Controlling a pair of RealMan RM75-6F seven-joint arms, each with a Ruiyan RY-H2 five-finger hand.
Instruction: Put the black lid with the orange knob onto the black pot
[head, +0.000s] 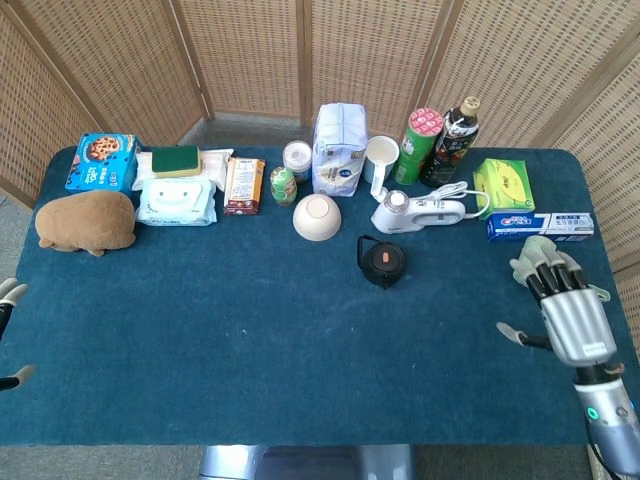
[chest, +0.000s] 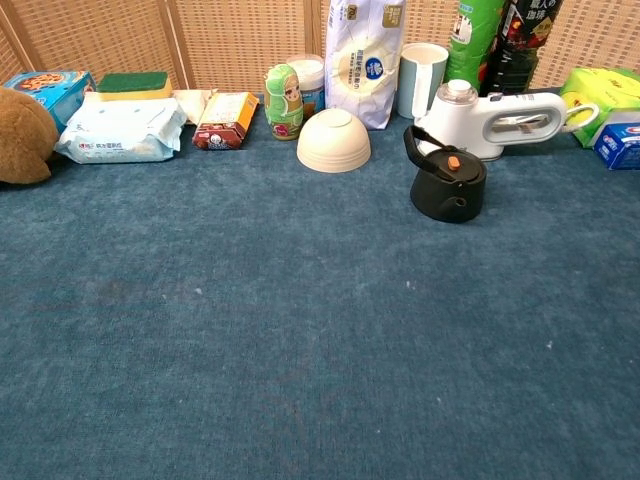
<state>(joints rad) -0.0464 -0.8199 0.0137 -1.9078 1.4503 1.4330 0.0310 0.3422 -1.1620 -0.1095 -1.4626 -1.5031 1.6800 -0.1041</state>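
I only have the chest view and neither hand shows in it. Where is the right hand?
Observer: The head view has the right hand at the table's right edge, fingers spread, holding nothing.
Operator: Is it near the black pot?
Observer: No, the black pot sits well to its left, with bare cloth between them.
Operator: And the left hand?
Observer: Only fingertips of the left hand show at the far left edge of the head view, but they stand wide apart, so it is open.

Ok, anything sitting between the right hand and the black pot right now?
No. In the head view only bare blue tabletop lies between the right hand and the black pot, which has its lid on.
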